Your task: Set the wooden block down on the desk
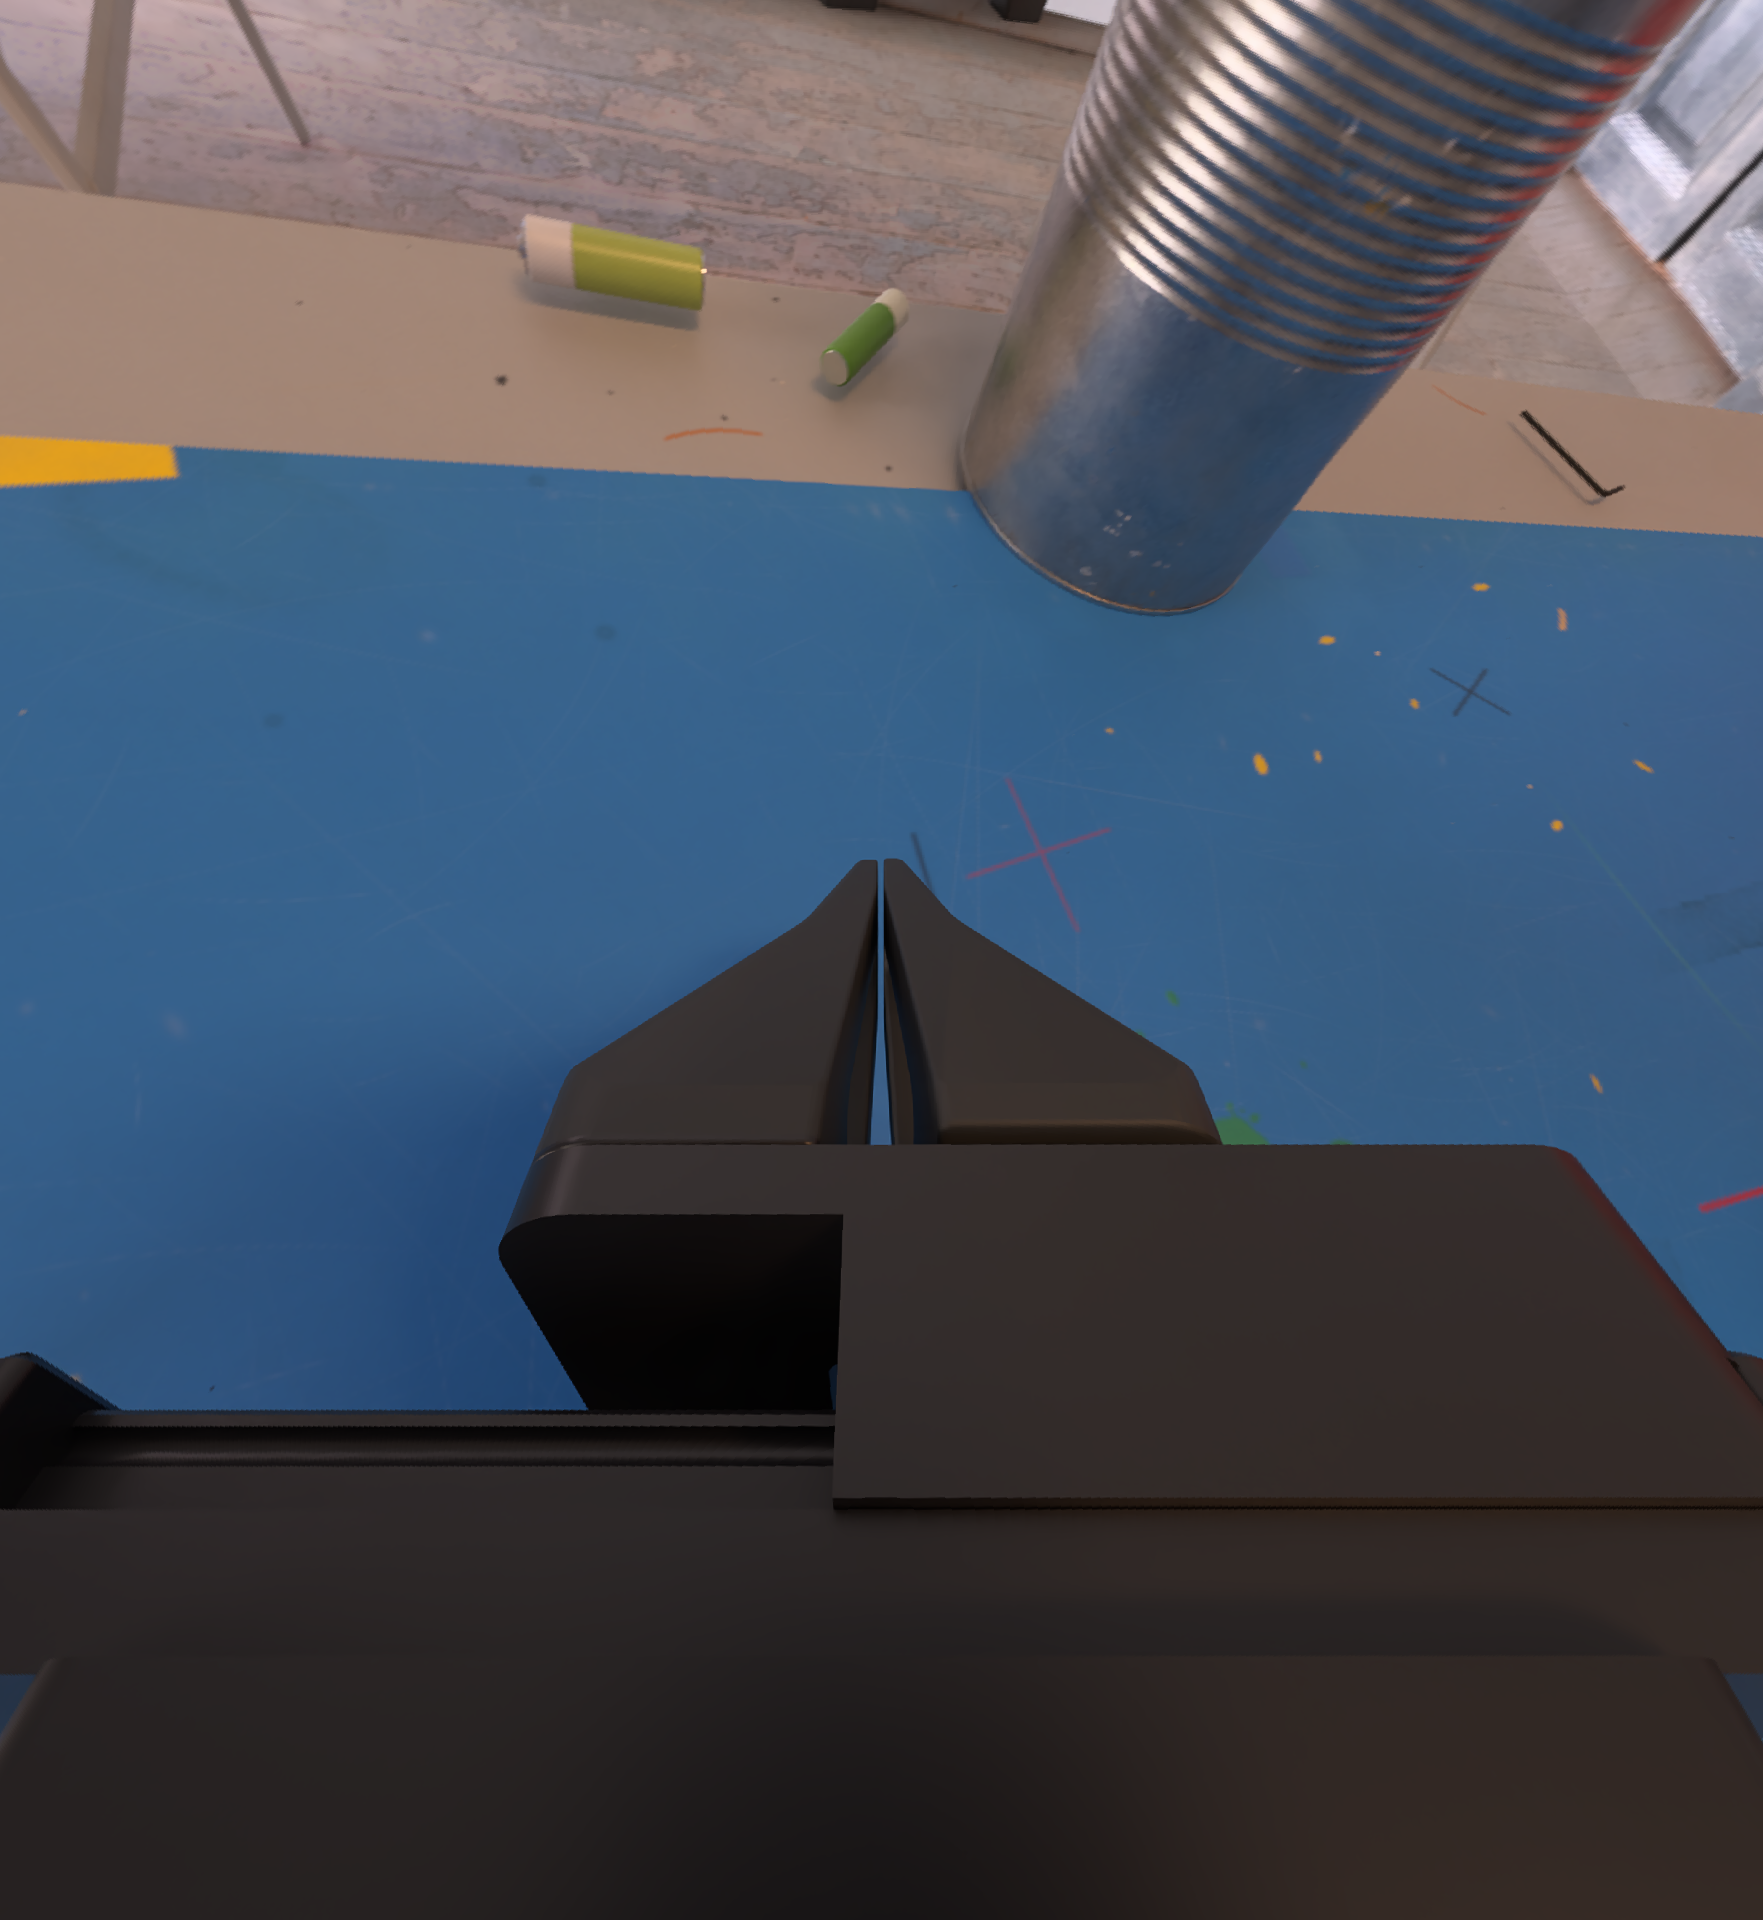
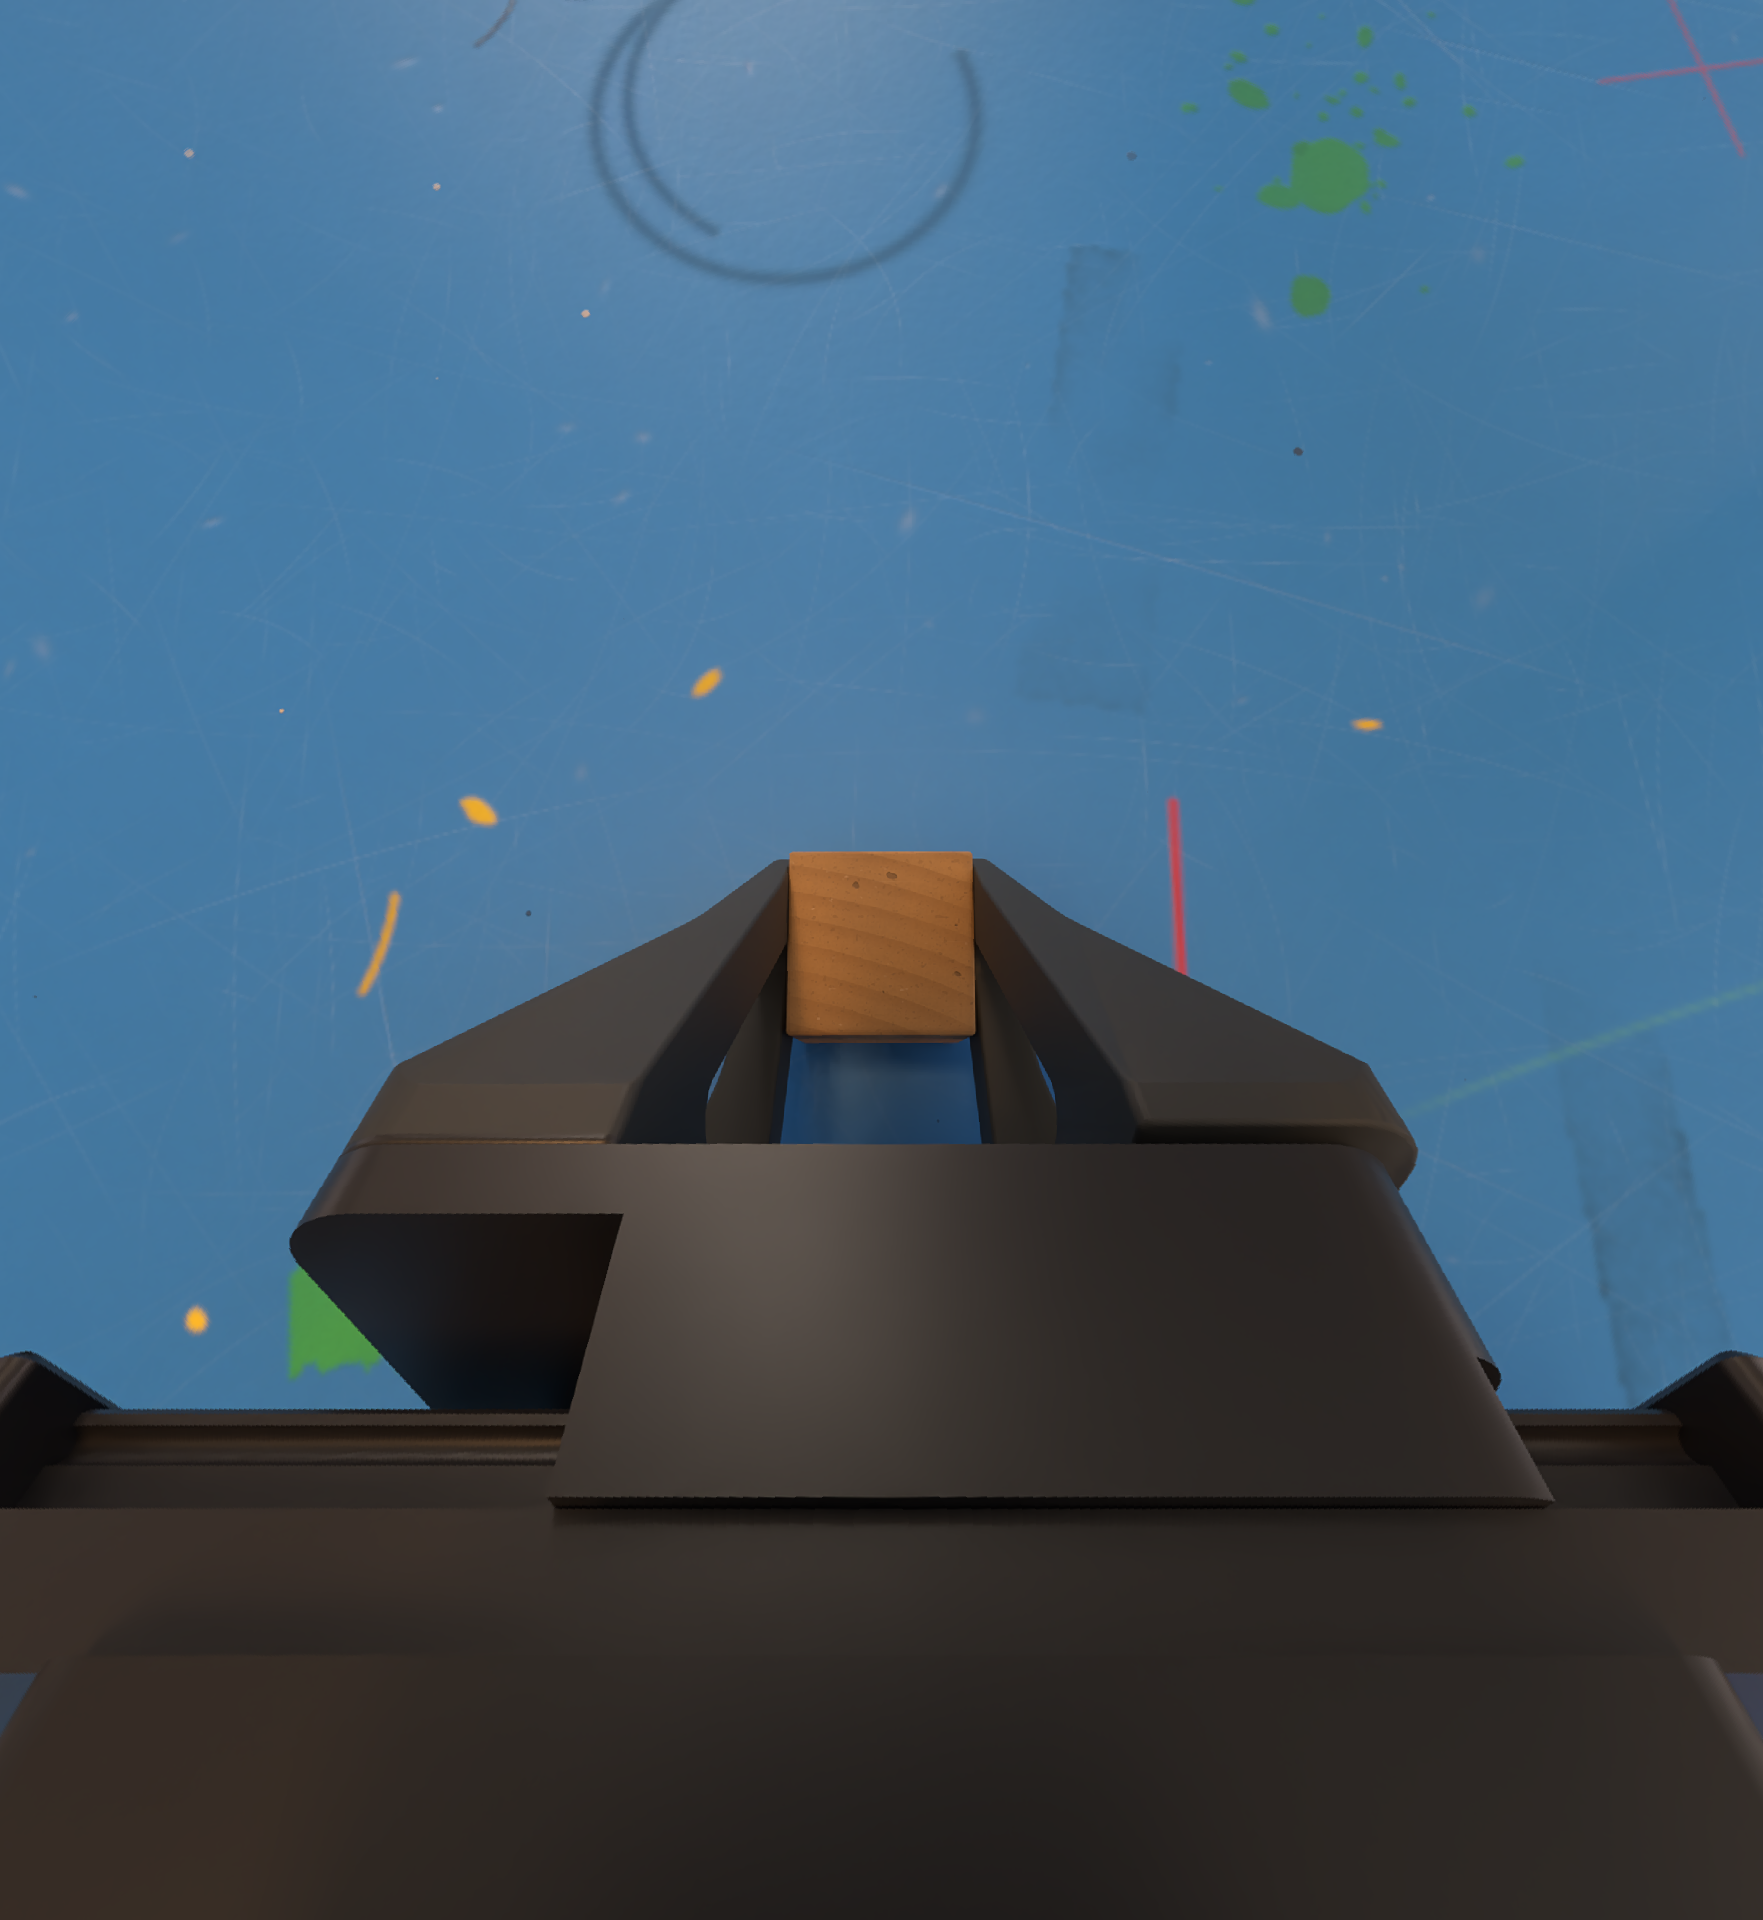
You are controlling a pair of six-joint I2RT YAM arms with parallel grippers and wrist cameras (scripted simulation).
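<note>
In the right wrist view a small light-brown wooden block (image 2: 880, 943) sits between the tips of my two black fingers. My right gripper (image 2: 880, 868) is shut on it, one finger against each side. Below it lies a blue mat (image 2: 856, 520) on the desk; I cannot tell whether the block touches the mat. In the left wrist view my left gripper (image 1: 879, 864) is shut and empty, its fingertips together above the blue mat (image 1: 441, 779). The block does not show in that view.
A tall ribbed metal can (image 1: 1220, 312) stands at the mat's far edge. Two green and white batteries (image 1: 612, 263) (image 1: 864, 338) and a black hex key (image 1: 1568, 454) lie on the tan desk (image 1: 233, 353) beyond it. The mat bears paint specks.
</note>
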